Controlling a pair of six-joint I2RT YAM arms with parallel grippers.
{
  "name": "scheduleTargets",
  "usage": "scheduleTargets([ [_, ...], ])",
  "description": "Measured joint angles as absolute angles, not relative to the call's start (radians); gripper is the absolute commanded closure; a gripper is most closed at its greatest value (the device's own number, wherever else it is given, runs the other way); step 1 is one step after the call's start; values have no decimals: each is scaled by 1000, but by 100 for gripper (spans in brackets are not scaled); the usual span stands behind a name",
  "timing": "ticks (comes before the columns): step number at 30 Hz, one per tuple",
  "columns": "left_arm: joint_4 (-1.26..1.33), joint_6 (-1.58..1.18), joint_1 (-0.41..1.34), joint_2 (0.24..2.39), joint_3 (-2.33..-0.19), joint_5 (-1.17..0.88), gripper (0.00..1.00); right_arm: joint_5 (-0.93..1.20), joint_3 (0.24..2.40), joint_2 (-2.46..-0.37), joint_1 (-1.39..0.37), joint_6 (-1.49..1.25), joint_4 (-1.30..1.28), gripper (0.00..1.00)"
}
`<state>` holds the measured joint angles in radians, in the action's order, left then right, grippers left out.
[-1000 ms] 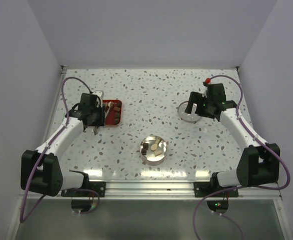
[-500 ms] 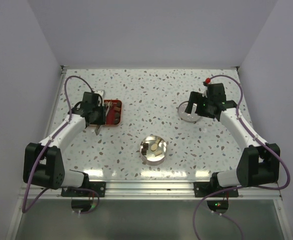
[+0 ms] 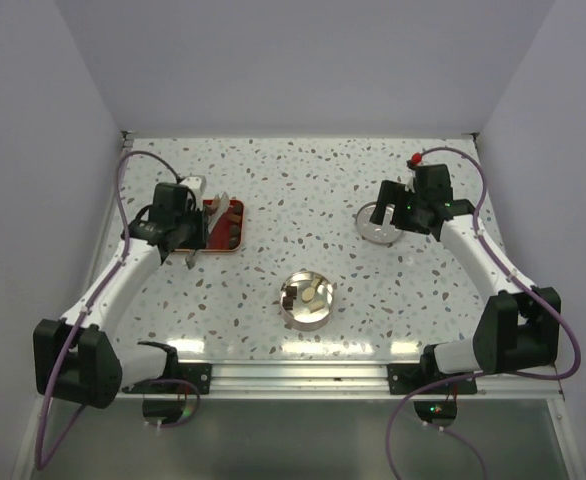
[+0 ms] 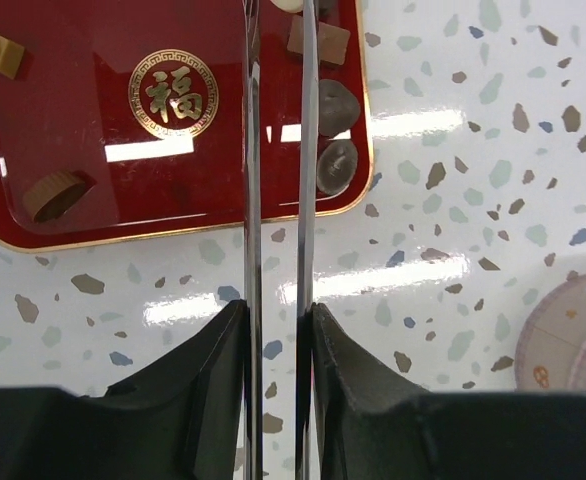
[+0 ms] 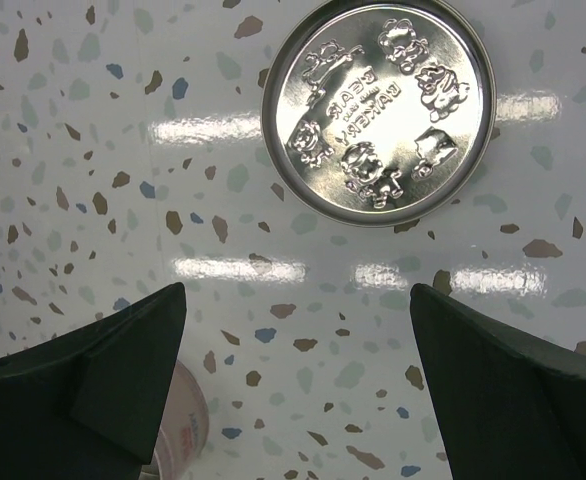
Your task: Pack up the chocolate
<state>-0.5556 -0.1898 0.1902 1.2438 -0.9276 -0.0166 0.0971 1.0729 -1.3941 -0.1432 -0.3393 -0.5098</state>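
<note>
Over the red tray (image 4: 173,215), the left gripper (image 4: 278,320), pinched onto the tweezers (image 4: 252,150), aims their blades among loose chocolate (image 4: 338,105); the tips are hidden. Likely step: picking a piece. Next: lift over the tray's lip, then carry across bare tabletop (image 3: 273,200) to the round tin (image 3: 307,322). Right gripper (image 5: 298,300) gapes empty above the lid (image 5: 378,110).

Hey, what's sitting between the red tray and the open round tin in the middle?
Nothing: in the top view only bare speckled tabletop separates the red tray and the round tin.

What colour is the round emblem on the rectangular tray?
Gold emblem, red tray; left wrist view.
</note>
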Motion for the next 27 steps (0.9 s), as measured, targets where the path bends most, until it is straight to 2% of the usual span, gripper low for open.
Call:
scheduleTargets([
  [7, -615, -221, 231, 1064, -919, -64, 70, 98, 1100, -1404, -143, -339, -509, 3],
  [15, -655, -411, 551, 926, -855, -44, 70, 99, 1130, -1429, -143, -340, -508, 3],
  [27, -744, -729, 1003, 879, -846, 102, 71, 100, 1135, -1435, -143, -340, -509, 3],
])
